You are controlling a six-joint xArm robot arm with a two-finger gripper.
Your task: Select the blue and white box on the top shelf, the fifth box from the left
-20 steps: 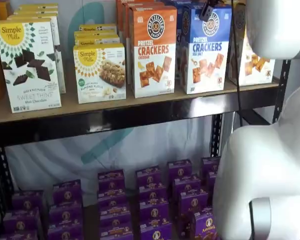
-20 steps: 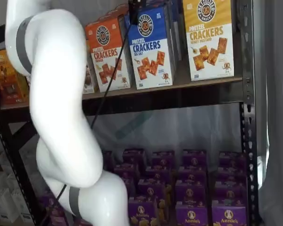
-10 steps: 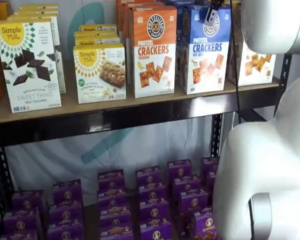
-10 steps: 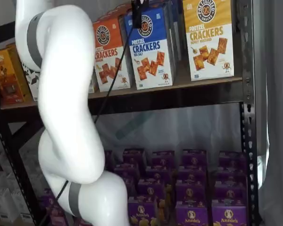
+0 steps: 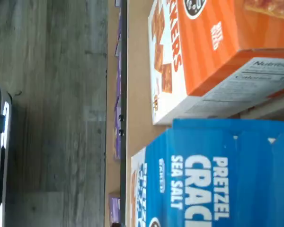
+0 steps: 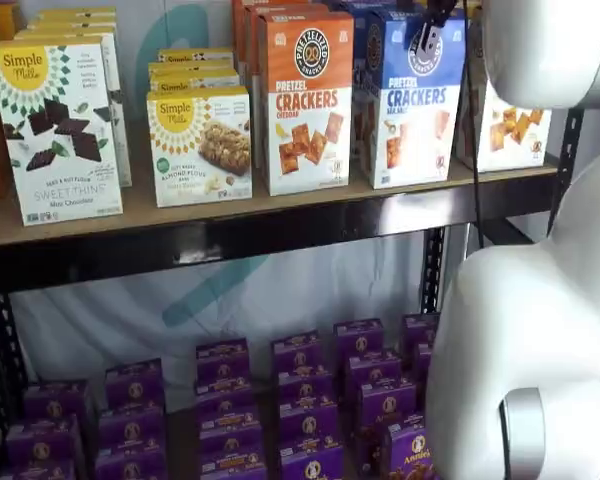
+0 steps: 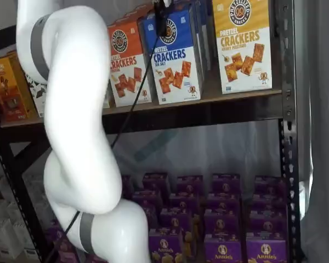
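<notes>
Black fingers of our tool [image 7: 161, 21] hang over the upper front of the blue and white box [image 7: 173, 57]; whether they grip it we cannot tell. That box stands near the top shelf [image 6: 280, 225] front edge, just beside the orange box [image 6: 305, 100]. We judge the grasp step underway. Next comes pulling straight outward; open room lies ahead, neighbours crowd both sides.
</notes>
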